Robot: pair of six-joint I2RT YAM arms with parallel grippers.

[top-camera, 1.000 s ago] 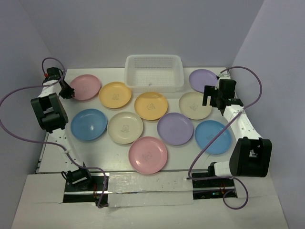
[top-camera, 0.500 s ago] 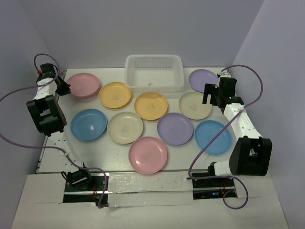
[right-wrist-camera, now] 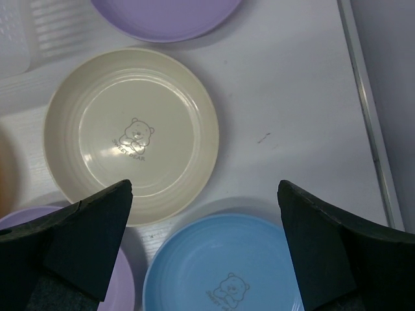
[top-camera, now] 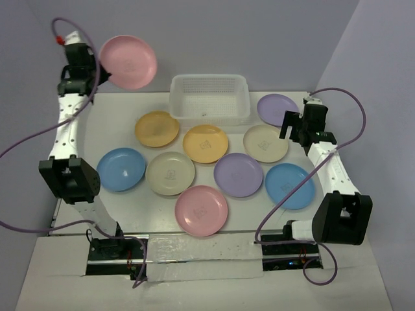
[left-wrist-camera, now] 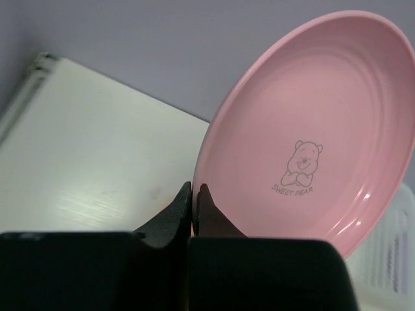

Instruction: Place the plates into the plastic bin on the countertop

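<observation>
Whereas a second ago the pink plate [top-camera: 128,61] lay flat at the upper left of the countertop [top-camera: 113,118], the top view now shows it raised, tilted, high in the upper left of the frame, left of the bin [top-camera: 209,79]. The left gripper [top-camera: 97,70] has closed on its rim and lifted it. The pick appears complete; the carry to the bin remains. Nine plates lie on the countertop, and the bin holds none. The right gripper [top-camera: 290,126] hovers at the right.

Left wrist view: the jaws pinch the lower-left rim of the pink plate. The plate is round, shallow, smooth glossy plastic with stepped rings and a printed bear. The bin's perforated wall shows at the lower right.

Right wrist view: the jaws stand wide, holding nothing, above the cream plate [right-wrist-camera: 130,136] and the blue plate [right-wrist-camera: 224,265]. Both are glossy under the light.
</observation>
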